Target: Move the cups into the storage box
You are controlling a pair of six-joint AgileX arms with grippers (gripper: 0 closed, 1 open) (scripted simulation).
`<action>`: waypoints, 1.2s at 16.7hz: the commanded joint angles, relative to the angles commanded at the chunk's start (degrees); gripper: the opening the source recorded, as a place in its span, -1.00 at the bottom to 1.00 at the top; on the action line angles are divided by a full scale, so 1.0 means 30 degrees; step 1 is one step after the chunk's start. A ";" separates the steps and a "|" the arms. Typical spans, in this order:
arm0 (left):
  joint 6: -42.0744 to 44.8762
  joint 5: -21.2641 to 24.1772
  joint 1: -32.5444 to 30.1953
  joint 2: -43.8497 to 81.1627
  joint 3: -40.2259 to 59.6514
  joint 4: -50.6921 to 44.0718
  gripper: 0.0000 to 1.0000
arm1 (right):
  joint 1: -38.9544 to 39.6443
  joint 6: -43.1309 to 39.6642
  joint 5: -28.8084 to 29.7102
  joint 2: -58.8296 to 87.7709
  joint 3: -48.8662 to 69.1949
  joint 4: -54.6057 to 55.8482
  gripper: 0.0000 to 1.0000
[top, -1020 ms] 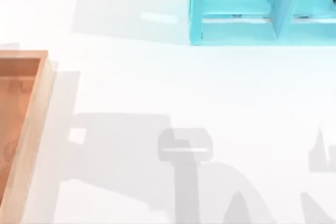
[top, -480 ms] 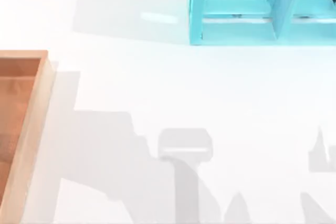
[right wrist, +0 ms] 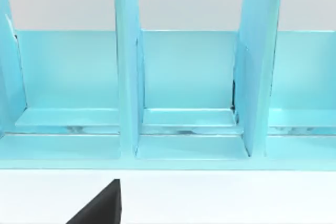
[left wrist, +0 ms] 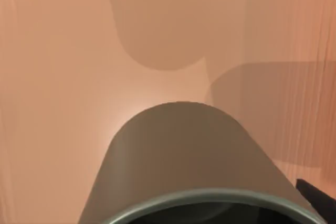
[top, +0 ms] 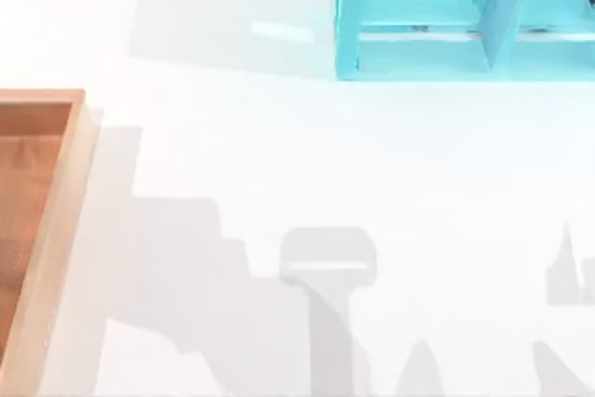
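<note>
Green cup [left wrist: 181, 166] close under left wrist cam, above storage box [top: 56, 230] floor. Can't tell if fingers hold it. Could tip or bounce if let go too high.

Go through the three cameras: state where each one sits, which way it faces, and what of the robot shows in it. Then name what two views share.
Top view: above the table, looking down on the white table, the storage box at the left edge and the turquoise shelf unit at the far right; arm shadows only.
Left wrist view: on the left arm, facing the orange-brown box floor past the olive green cup; a dark gripper part at the corner.
Right wrist view: on the right arm, facing the shelf unit's compartments; a black finger tip.
Shared: top and right wrist views both show the shelf unit.
</note>
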 joint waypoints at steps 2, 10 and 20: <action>0.0000 0.0000 0.0000 0.0000 0.0000 0.0000 -0.40 | 0.0000 0.0000 0.0000 0.0000 0.0000 0.0000 1.00; 0.0000 0.0000 0.0000 0.0000 0.0000 0.0000 0.81 | 0.0000 0.0000 0.0000 0.0000 0.0000 0.0000 1.00; 0.0000 0.0000 -0.0032 -0.0011 0.0005 -0.0004 1.00 | 0.0000 0.0000 0.0000 0.0000 0.0000 0.0000 1.00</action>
